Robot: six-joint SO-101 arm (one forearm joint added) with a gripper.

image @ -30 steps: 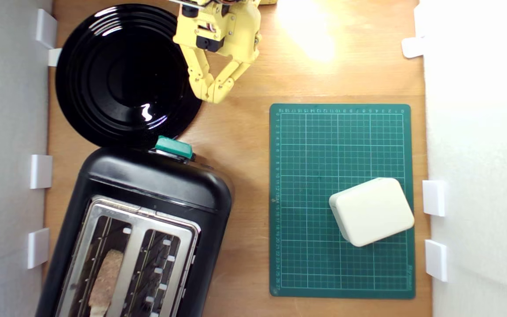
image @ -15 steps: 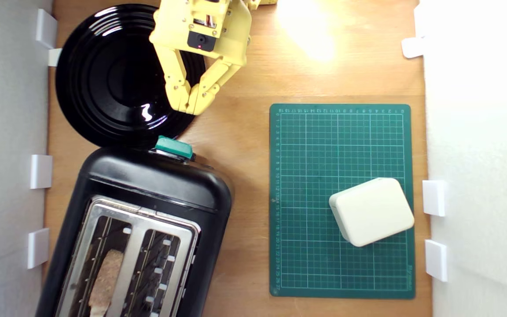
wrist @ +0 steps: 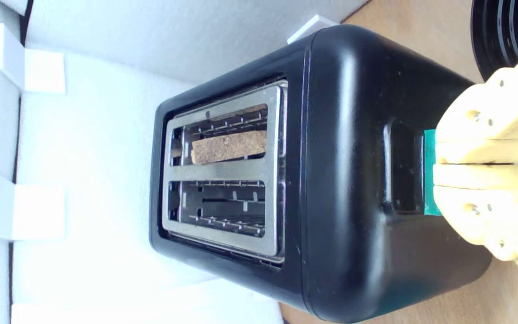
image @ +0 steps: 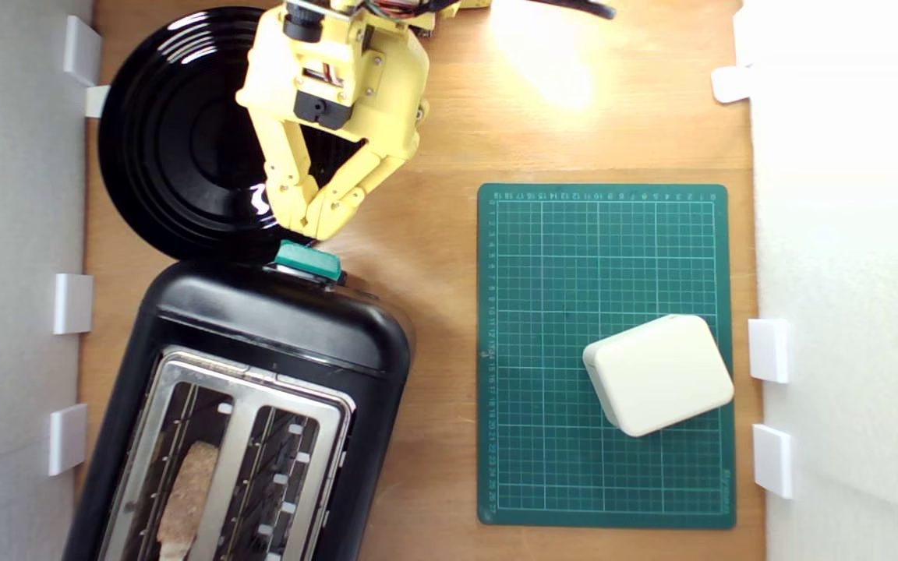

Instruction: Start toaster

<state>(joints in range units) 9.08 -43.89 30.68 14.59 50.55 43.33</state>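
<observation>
Yellow hand (image: 310,224): fingertips pressed together, nothing between them; tips sit just above the teal lever knob (image: 308,261), over the rim of the black plate (image: 160,148).
Change: a second ago the hand hung beside the plate's edge toward the exterior view's right; it has since moved across toward the knob, fingertips together throughout.
Toaster (image: 262,327): glossy black, at the lower part of the exterior view's left, unmoved; one slice (wrist: 228,146) sits in one slot, other slot empty.
Contact: wrist view shows the fingertips (wrist: 479,150) right at the knob; touching or not, cannot tell.
Surface (image: 433,117): pale wood, green cutting mat (image: 605,257) carrying a cream box (image: 658,374).
Room: white foam walls, white clips (image: 73,302).
</observation>
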